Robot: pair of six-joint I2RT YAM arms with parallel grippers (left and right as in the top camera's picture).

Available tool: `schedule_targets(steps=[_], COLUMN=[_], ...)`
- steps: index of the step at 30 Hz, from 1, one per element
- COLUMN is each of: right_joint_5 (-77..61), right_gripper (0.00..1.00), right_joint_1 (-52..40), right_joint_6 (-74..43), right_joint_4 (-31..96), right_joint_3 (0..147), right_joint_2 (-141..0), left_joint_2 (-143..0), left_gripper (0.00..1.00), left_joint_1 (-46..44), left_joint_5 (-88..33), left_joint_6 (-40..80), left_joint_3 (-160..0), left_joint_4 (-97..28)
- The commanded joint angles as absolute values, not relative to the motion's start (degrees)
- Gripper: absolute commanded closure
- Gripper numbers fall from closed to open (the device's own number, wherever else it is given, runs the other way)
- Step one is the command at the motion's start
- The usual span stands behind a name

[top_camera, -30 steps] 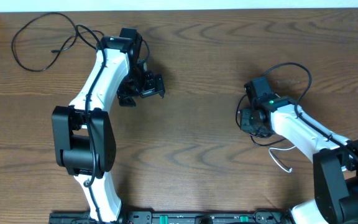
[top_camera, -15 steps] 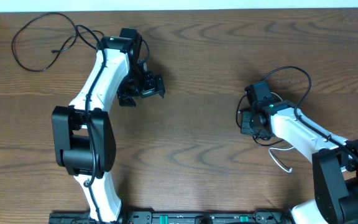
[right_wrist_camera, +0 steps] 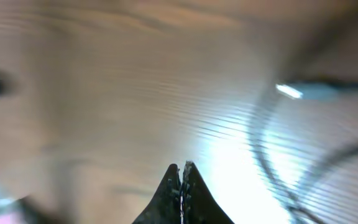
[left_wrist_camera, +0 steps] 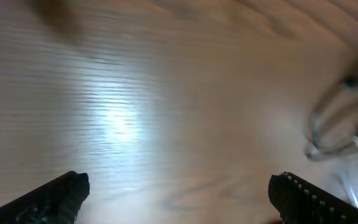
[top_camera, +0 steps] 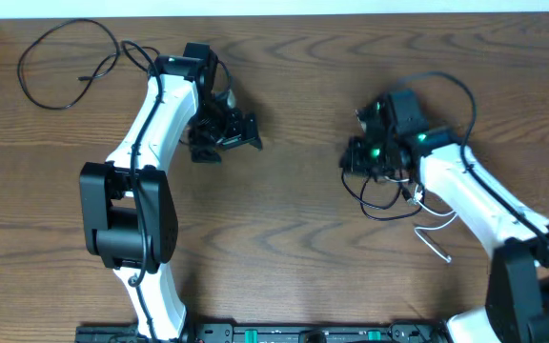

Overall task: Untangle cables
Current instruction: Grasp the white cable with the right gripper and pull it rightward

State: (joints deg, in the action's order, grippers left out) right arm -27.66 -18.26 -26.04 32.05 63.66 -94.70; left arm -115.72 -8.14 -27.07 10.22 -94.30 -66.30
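My right gripper (top_camera: 353,157) (right_wrist_camera: 182,167) is shut, its jaws pressed together with only a thin sliver between them. A black cable (top_camera: 377,216) lies in a loop on the table beneath it. The white cable (top_camera: 432,246) trails to the right of that loop. In the right wrist view blurred cable strands (right_wrist_camera: 267,155) curve at the right. Another black cable (top_camera: 57,107) lies loosely coiled at the far left. My left gripper (top_camera: 232,145) (left_wrist_camera: 179,186) is open over bare wood, with a blurred cable loop (left_wrist_camera: 328,134) far off to its right.
The wooden table (top_camera: 284,248) runs to a pale far edge (top_camera: 284,8). Both arm bases stand at the near edge. The right arm's own thicker black cable (top_camera: 465,105) arches over its wrist.
My right gripper closed, then swung up and to the left, and the black loop followed it leftward. My left gripper shifted slightly to the right, still open.
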Motion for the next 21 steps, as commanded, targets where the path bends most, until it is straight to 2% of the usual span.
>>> schedule_targets(steps=[1, 4, 7, 9, 10, 13, 16, 21], right_joint_5=[-39.5, -37.9, -25.6, -13.0, -6.3, 7.4, 18.2, 10.2], right_gripper=[0.99, 0.99, 0.97, 0.82, 0.71, 0.55, 0.46, 0.40], right_joint_1=[-18.1, -18.0, -17.6, -17.2, -16.8, -15.9, -14.3, -11.5], right_joint_6=[-25.0, -25.0, -25.0, -25.8, -26.2, -27.9, -30.2, -29.3], right_joint_4=[32.2, 34.3, 40.5, 46.2, 49.4, 55.1, 57.0, 54.5], right_joint_3=[67.7, 69.8, 70.5, 70.5, 70.4, 70.0, 68.6, 67.8], right_joint_2=[-90.4, -87.4, -85.0, -84.6, -84.8, -86.2, -89.3, -96.4], left_joint_2=[-116.0, -116.0, -116.0, -116.0, -116.0, -116.0, -116.0, -116.0], left_gripper=[0.02, 0.02, 0.02, 0.02, 0.02, 0.02, 0.02, 0.02], left_joint_1=[-8.1, -8.1, -8.1, -8.1, -8.1, -8.1, -8.1, -8.1], left_joint_5=[-37.7, -38.3, -38.2, -36.9, -35.8, -34.9, -34.9, -34.9], left_joint_6=[0.5, -0.4, -0.4, -0.4, -0.3, -0.2, -0.1, -0.1], left_joint_3=[-94.0, -94.0, -94.0, -94.0, -94.0, -94.0, -94.0, -94.0], left_joint_4=[-66.9, -66.8, -66.8, -66.8, -66.9, -67.1, -67.0, -67.0])
